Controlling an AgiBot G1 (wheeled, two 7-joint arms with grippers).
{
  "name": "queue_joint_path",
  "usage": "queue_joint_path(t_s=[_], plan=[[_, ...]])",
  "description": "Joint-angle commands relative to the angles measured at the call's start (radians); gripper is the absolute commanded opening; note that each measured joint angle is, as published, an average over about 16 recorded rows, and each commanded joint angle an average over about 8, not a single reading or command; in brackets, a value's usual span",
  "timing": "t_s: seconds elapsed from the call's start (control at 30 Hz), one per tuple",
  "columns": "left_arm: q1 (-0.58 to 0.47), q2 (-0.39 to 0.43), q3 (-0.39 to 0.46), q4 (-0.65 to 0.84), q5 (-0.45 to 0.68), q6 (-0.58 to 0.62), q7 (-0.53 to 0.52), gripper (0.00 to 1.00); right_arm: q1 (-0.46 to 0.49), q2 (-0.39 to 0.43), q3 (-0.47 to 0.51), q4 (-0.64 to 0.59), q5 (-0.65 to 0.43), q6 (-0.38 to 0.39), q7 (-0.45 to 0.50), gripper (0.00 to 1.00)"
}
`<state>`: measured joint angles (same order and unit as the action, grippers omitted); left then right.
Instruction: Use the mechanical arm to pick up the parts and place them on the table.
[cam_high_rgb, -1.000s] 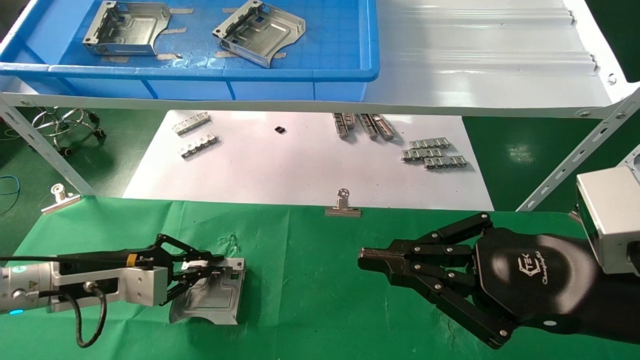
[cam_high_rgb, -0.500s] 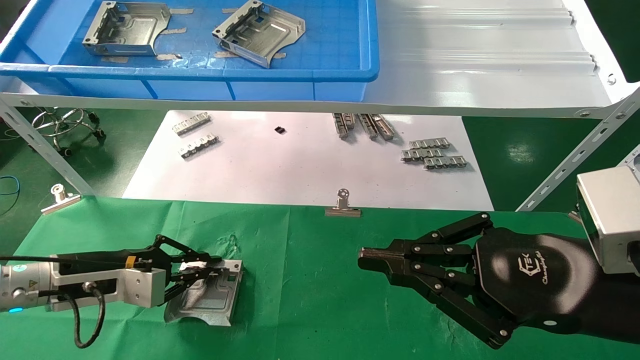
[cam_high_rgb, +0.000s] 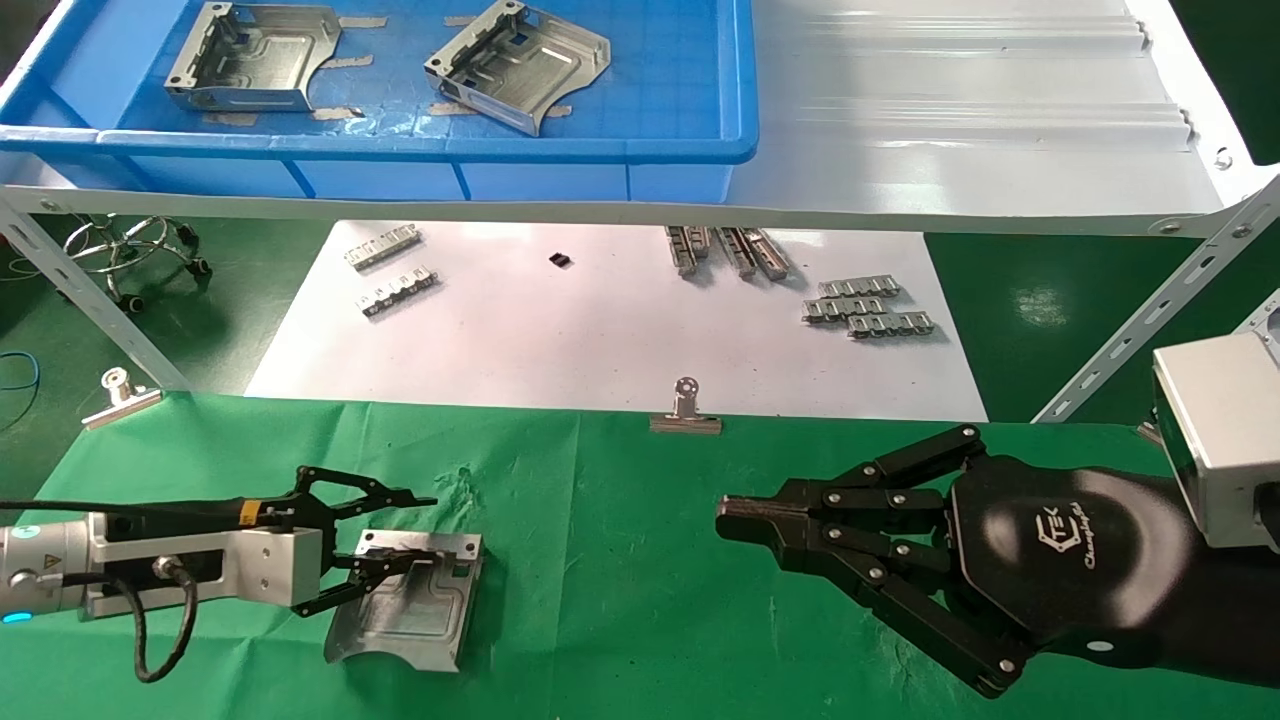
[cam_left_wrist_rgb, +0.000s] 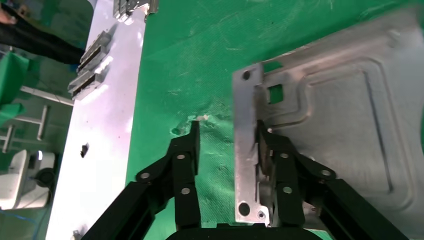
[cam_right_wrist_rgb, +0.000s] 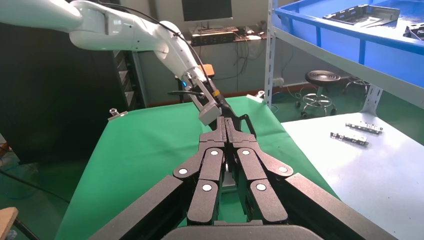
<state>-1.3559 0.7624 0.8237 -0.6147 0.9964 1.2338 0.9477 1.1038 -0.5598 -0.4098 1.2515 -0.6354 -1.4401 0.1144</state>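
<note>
we see left gripper (cam_high_rgb: 405, 528) now spread open, no longer clamping part (cam_high_rgb: 410, 612), which lies flat on table (cam_high_rgb: 620, 600): placement done. right gripper (cam_high_rgb: 735, 522) parked, fingers together, empty.

Silvery part (cam_high_rgb: 405, 605) flat on green table (cam_high_rgb: 620, 560)

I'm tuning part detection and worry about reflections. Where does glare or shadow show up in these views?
Head view: bright glare bands on the white ribbed shelf and highlights on the right gripper palm; the bracket on the cloth casts only a soft shadow. Left wrist view: the white sheet looks washed out, and the bracket's embossed grooves stay readable. Right wrist view: even light, no strong glare.
</note>
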Motion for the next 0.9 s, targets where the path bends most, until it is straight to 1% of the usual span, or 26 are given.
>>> queue_joint_path(t_s=[0.03,0.2,0.4,0.63,0.77,0.9], plan=[[-0.002,-0.006,0.002,-0.007,0.0,0.008,-0.018,1.0,0.0,0.0,0.0,0.0,0.0,0.0,0.0,0.0],[0.011,-0.024,-0.001,-0.045,-0.005,-0.012,-0.04,1.0,0.0,0.0,0.0,0.0,0.0,0.0,0.0,0.0],[0.04,-0.041,-0.013,-0.097,-0.022,-0.069,-0.076,1.0,0.0,0.0,0.0,0.0,0.0,0.0,0.0,0.0],[0.095,-0.054,-0.034,-0.175,-0.067,-0.172,-0.16,1.0,0.0,0.0,0.0,0.0,0.0,0.0,0.0,0.0],[0.133,-0.071,-0.04,-0.248,-0.083,-0.233,-0.212,1.0,0.0,0.0,0.0,0.0,0.0,0.0,0.0,0.0],[0.166,-0.095,-0.037,-0.331,-0.077,-0.289,-0.242,1.0,0.0,0.0,0.0,0.0,0.0,0.0,0.0,0.0]])
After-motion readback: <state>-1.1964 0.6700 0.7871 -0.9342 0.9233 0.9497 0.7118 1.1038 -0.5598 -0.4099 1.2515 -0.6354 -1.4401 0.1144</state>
